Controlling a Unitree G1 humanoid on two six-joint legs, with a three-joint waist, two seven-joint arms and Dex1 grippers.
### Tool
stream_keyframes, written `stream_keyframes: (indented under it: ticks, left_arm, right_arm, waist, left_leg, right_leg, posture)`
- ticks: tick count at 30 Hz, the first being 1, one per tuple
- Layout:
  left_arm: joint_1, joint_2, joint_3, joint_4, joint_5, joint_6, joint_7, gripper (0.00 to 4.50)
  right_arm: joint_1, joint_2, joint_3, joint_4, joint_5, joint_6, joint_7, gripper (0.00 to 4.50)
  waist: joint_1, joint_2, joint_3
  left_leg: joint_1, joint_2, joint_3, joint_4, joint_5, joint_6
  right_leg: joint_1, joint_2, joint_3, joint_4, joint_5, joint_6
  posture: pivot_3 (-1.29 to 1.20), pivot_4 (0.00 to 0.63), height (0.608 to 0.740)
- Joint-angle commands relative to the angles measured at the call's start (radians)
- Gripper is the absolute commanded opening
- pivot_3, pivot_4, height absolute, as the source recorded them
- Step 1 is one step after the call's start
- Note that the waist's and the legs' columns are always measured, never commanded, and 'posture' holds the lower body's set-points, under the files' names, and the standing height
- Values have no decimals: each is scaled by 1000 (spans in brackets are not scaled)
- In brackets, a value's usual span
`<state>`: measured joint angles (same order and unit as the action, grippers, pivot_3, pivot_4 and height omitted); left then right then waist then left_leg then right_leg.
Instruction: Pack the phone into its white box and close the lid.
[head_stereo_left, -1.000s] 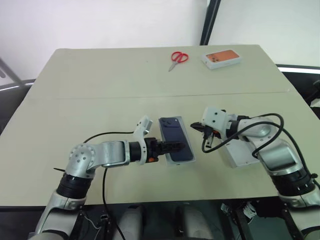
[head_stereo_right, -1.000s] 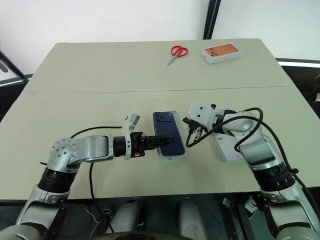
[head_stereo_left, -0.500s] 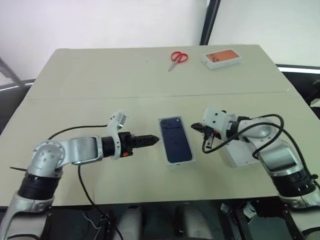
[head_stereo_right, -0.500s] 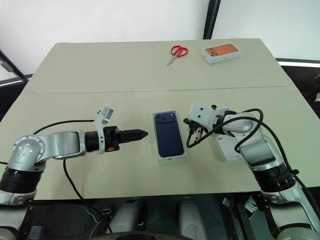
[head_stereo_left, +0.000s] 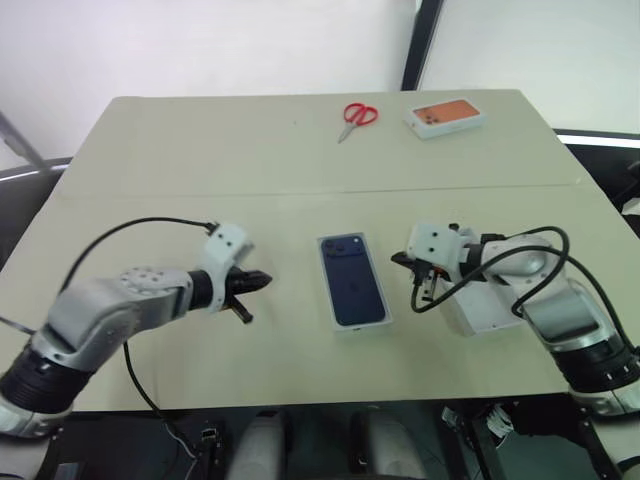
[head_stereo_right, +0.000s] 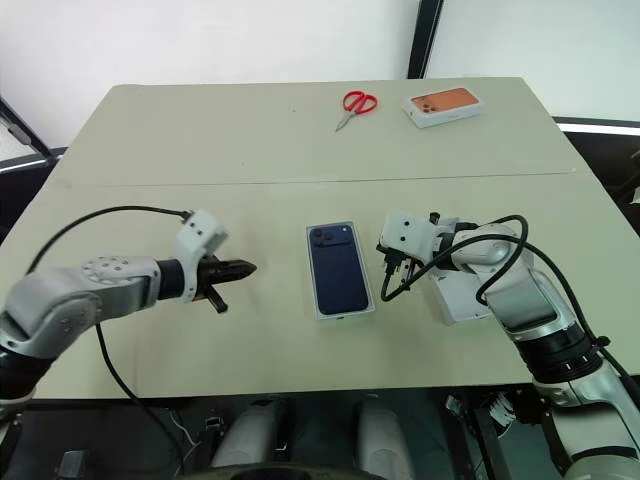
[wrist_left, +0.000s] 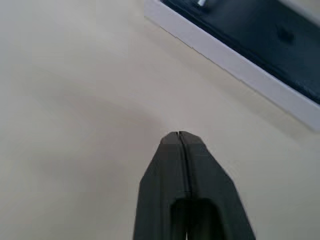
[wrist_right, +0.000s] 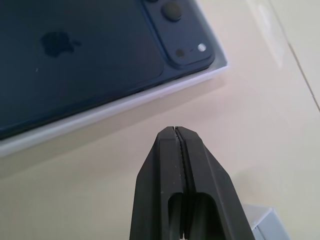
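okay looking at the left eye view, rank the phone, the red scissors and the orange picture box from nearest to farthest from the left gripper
From the left gripper:
1. The phone, in its white box at mid-table, toward the robot's right.
2. The red scissors, at the table's far side.
3. The orange-picture box, far side, right of the scissors.

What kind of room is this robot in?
Probably a lab or test room, not a home: one plain beige table by bare white walls, holding just a few practice things: a phone in the white box, red scissors and another phone box.

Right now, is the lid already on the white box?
No: the lid lies on the table beside the right arm, and the phone sits uncovered in the white box.
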<state>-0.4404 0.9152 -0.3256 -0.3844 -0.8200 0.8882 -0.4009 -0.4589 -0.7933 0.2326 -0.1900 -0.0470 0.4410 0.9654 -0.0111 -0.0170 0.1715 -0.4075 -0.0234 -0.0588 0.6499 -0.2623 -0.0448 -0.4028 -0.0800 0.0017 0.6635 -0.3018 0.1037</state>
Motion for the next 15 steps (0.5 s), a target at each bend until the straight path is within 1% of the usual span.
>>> stream_keyframes:
  ticks: [1, 3, 6, 9, 15]
  left_arm:
    - [-60, -50, -74, 22, 140, -8, -64, 31]
    - [-85, -84, -114, 39, 210, -19, -97, 31]
    - [-138, -162, -183, 73, 302, -27, -142, 31]
    - [-151, -226, -193, 94, 338, -21, -179, 31]
    - [-153, -308, -203, 110, 413, -15, -217, 31]
  right_arm:
    - [-5, -1, 14, -30, -36, -19, -21, 0]
    - [-3, 7, 27, -43, -45, -11, -23, 0]
    - [-14, 26, 74, -43, -86, -8, -36, 0]
    - [-14, 47, 92, -57, -99, 2, -38, 0]
    - [-3, 49, 89, -90, -95, 15, -26, 0]
  waist:
    - [0, 0, 0]
    - [0, 0, 0]
    - [0, 0, 0]
    - [0, 0, 0]
    - [0, 0, 0]
  left_leg:
    - [0, 0, 0, 0, 0, 0]
    - [0, 0, 0, 0, 0, 0]
    - [0, 0, 0, 1, 0, 1]
    - [0, 0, 0, 2, 0, 1]
    - [0, 1, -1, 2, 0, 1]
  right_leg:
    - [0, 0, 0, 0, 0, 0]
    - [0, 0, 0, 0, 0, 0]
    - [0, 0, 0, 0, 0, 0]
    - [0, 0, 0, 1, 0, 0]
    - [0, 0, 0, 1, 0, 0]
  posture:
    - [0, 150, 740]
    - [0, 150, 740]
    - [0, 150, 740]
    - [0, 150, 740]
    - [0, 150, 740]
